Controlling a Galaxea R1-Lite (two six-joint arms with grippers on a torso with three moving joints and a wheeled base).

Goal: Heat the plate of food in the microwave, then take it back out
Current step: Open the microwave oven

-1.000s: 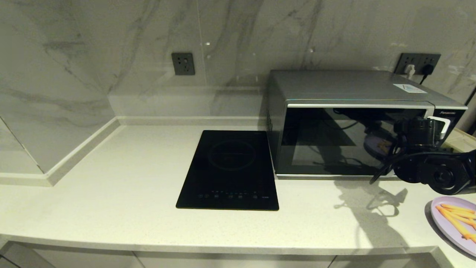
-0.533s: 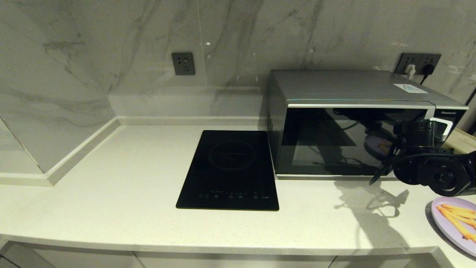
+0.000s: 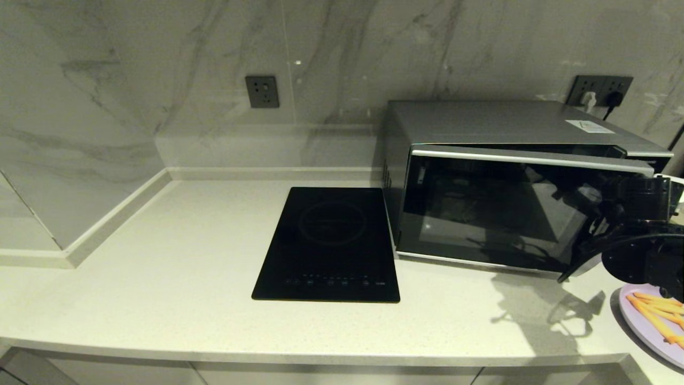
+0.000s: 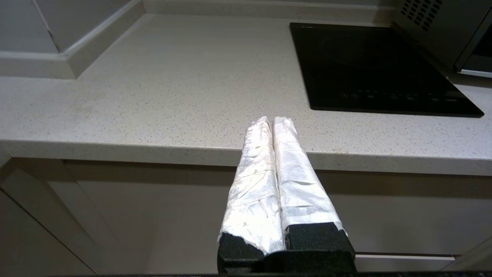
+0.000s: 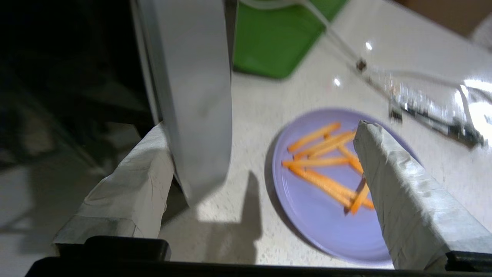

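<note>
The silver-grey microwave [image 3: 507, 125] stands at the back right of the counter, its dark glass door [image 3: 497, 214] swung partly out at the right edge. My right gripper [image 3: 660, 195] is at that free edge, open. In the right wrist view the gripper [image 5: 261, 127] straddles the silver door edge [image 5: 200, 115]: one taped finger [image 5: 130, 184] lies against its outer side, the other hangs over the plate. The lilac plate of food [image 3: 654, 321] with orange sticks [image 5: 326, 161] sits on the counter to the right, below the gripper. My left gripper [image 4: 272, 121] is parked shut in front of the counter's edge.
A flat black induction hob [image 3: 331, 240] lies just left of the microwave. A green tray [image 5: 276, 38] sits behind the plate beside the microwave, and a cable [image 5: 403, 88] runs across the counter there. Wall sockets [image 3: 601, 88] are behind the microwave.
The microwave door, shut in the earlier frames, has swung out at its right edge. My right gripper has moved right and toward me along with that edge.
</note>
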